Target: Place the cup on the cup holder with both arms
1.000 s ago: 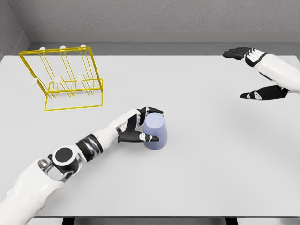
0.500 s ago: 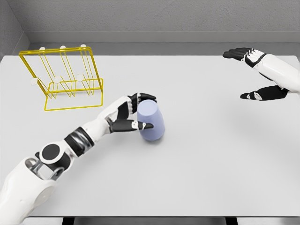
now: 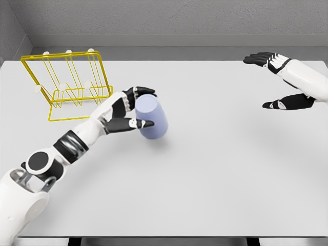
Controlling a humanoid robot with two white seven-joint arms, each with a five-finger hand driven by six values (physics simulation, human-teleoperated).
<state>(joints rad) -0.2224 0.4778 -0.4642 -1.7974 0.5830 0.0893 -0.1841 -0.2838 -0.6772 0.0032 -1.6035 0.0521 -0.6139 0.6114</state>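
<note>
Left hand (image 3: 125, 114) clamps the tilted lavender cup (image 3: 152, 117) around its side, left of centre above the table (image 3: 215, 169), near the yellow cup holder (image 3: 69, 84) at upper left; it looks light, rigid, perhaps slippery.

Matt lavender plastic-looking cup (image 3: 152, 117), thin glossy yellow wire cup holder (image 3: 69, 86), smooth matt pale-grey table (image 3: 215, 169), glossy white arm shells.

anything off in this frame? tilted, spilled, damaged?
Only the cup: it is tilted, not upright, in the left hand, above the table. The yellow cup holder stands upright, pegs bare. The right hand is open at far right. No spill or damage visible.
</note>
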